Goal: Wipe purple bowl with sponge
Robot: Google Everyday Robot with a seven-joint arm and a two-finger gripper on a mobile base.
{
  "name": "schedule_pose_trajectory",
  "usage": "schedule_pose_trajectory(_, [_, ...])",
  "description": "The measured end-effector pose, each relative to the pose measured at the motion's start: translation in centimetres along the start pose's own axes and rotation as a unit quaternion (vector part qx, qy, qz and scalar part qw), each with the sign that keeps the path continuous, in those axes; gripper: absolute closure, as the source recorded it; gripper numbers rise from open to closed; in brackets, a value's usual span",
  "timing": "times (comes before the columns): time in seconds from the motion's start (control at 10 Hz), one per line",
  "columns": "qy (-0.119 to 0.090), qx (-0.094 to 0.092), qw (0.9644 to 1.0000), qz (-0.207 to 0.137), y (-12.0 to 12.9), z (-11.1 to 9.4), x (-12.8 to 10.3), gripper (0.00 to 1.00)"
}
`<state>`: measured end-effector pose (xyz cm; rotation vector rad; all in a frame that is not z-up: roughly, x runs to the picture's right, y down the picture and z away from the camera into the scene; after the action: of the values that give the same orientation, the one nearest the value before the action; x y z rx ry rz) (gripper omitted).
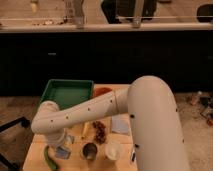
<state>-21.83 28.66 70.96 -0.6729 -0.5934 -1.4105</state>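
My gripper is low over the sponge, and the purple bowl is just beside it.

At the near edge of the wooden tabletop (34, 150), my gripper (63, 141) points down onto the small light-blue rectangular sponge (64, 152). Whether it is closed on the sponge, I cannot tell. Just beside the sponge stands the small round dark purple bowl (90, 150), upright, with a round white cup (113, 150) on its other side. I judge the step is to take the sponge. I should hold it firmly, lift it clear of the bowl's rim, then go down inside and rub in circles with light pressure, so the bowl does not slide. Farther away are the flat pale-blue folded cloth (120, 125), the green rectangular plastic tray (67, 93) and the bright orange bowl (102, 91). I should leave those alone.
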Motion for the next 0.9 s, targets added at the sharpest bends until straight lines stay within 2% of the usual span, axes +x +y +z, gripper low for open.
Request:
schedule_pose_trajectory(0.3, [0.026,-0.003,0.9996,0.013,0.0,-3.4,1.7,1.00])
schedule_pose_trajectory(0.5, [0.038,-0.005,0.9991,0.019,0.4,-5.6,4.1,1.00])
schedule_pose_trajectory(0.9, [0.039,-0.008,0.9985,0.036,2.2,-6.9,7.7,1.00])
